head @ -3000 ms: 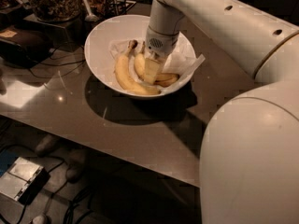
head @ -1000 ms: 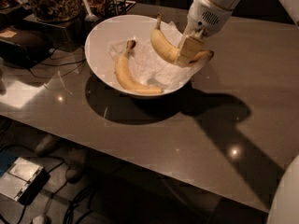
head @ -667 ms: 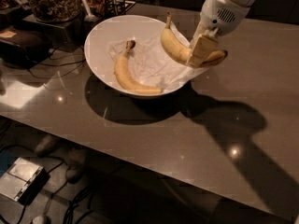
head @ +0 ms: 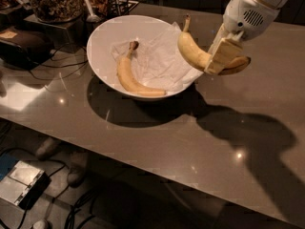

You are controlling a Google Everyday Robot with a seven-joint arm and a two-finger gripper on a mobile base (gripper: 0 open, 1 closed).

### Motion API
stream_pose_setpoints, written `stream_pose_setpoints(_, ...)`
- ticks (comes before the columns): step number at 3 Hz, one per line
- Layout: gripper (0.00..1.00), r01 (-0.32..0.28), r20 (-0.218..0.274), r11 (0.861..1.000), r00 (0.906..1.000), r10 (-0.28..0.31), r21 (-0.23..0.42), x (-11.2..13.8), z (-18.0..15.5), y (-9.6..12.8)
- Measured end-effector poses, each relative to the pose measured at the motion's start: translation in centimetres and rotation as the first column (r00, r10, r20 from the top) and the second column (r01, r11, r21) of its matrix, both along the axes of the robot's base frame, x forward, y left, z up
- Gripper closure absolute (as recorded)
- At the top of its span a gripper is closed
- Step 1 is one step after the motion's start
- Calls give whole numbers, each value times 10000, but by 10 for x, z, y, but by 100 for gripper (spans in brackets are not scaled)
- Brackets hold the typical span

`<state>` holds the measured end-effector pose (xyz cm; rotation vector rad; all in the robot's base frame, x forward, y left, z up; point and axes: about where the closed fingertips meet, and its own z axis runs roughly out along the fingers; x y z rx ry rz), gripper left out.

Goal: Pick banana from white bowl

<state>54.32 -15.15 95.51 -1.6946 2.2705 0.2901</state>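
Grey-brown polished stone formed the table, on which strong shadows were cast. The white bowl was set on its far left part, and crumpled white paper was spread inside it. The white arm was seen at the far right. A longer banana was laid on the left of the bowl's floor, its dark stem turned to the far side. The banana was held in the air over the bowl's right rim, stem up and brown end to the right. The gripper was clamped around its right part, well above the table and right of the bowl.
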Motion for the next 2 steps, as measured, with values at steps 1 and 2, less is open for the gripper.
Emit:
stream_pose_setpoints(1, 100, 490, -339, 9987, 9983, -484, 172, -21, -6, -15)
stream_pose_setpoints(2, 100, 1051, -694, 9937, 9923, -1023, 387, -45, -13, -29)
